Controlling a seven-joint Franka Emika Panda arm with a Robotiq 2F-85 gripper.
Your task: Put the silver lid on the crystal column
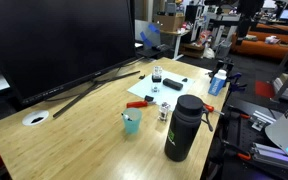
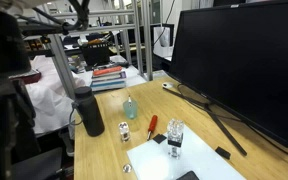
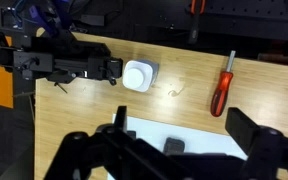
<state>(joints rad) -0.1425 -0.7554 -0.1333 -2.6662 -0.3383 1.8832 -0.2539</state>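
The crystal column (image 1: 157, 75) is a small clear cylinder with a dark band around the middle. It stands upright on the white paper (image 1: 162, 92) and also shows in an exterior view (image 2: 174, 134). A small round silvery piece (image 2: 127, 168), apparently the silver lid, lies near the table edge. My gripper (image 3: 182, 122) is open and empty, high above the paper's edge. A dark block (image 3: 174, 147) lies on the paper between its fingers. The column is out of the wrist view, and the gripper shows at the left edge of the second exterior view.
A tall black bottle (image 1: 184, 127) and a teal cup (image 1: 132, 122) stand near the front. A red screwdriver (image 3: 222, 85) lies beside the paper. A white rounded object (image 3: 139, 75) and black gear (image 3: 54, 60) lie beyond. A large monitor (image 1: 59, 40) fills the back.
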